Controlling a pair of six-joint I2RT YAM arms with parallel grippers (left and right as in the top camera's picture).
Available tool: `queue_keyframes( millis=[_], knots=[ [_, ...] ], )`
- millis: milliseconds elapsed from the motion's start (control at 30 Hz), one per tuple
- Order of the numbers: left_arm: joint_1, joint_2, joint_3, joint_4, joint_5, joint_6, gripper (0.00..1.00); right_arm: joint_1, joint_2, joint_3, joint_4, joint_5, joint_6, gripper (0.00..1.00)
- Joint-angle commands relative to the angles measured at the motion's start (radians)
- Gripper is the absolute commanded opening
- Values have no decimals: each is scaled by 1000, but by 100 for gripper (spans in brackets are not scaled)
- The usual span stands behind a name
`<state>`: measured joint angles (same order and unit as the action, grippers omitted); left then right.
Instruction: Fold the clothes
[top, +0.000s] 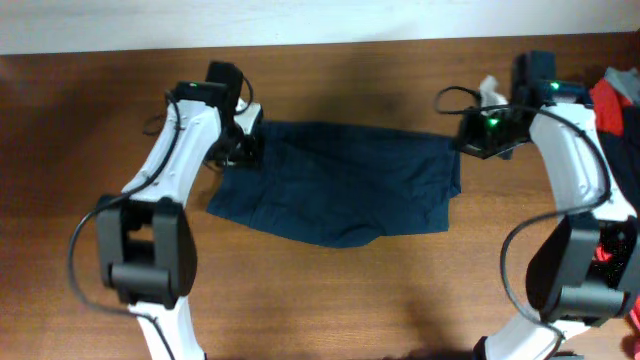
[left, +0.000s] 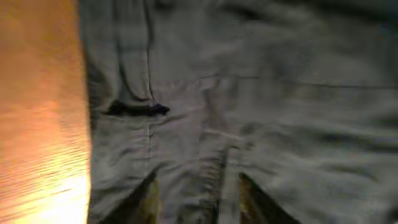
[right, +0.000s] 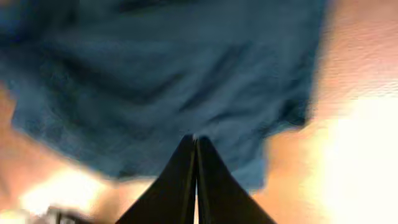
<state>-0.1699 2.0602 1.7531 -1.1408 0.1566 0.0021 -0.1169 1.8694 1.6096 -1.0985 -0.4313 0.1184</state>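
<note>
The clothes (top: 335, 185) are one dark navy garment lying wrinkled and spread in the middle of the wooden table (top: 90, 130). My left gripper (top: 240, 150) is at its upper left corner. In the left wrist view the cloth (left: 261, 93) fills most of the frame, and the gripper (left: 199, 190) stands open with a ridge of cloth between its two fingers. My right gripper (top: 478, 135) is at the garment's upper right corner. In the right wrist view its fingers (right: 194, 142) are pressed together, tips over the blue cloth (right: 155, 81), with nothing visible between them.
A bright red garment (top: 618, 100) lies at the table's right edge, behind the right arm. A small pale part (top: 490, 90) sits on the right gripper. The table's far edge meets a white wall (top: 300, 20) along the top.
</note>
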Motion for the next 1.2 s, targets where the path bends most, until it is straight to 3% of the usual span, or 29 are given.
queue_keyframes(
  millis=[0,133,200,333,533,633,667,767,1067,1167],
  knots=[
    [33,-79,24,-13,-6,-49,48,106,-11,2,-45,-59,-82,5],
    [95,-78,-24,-24,19,-133,57,240,-10,-33,-7,-51,-85,5],
    [133,-78,-82,-20,83,-145,59,299,-10,-55,47,-26,-79,15],
    [186,-78,-203,0,189,-144,61,360,22,-80,109,28,-8,19],
    [223,-78,-358,113,237,-144,84,392,120,-82,124,27,-1,18],
    [227,-78,-412,181,248,-144,87,393,166,-82,135,22,21,17],
    [227,-78,-426,203,248,-145,93,393,177,-82,139,20,21,17],
    [227,-78,-465,272,248,-152,99,393,208,-82,145,18,22,17],
    [300,-79,-483,389,249,-150,99,392,261,-82,137,18,37,17],
    [352,-78,-483,430,420,1,99,393,264,-85,134,22,36,17]
  ],
)
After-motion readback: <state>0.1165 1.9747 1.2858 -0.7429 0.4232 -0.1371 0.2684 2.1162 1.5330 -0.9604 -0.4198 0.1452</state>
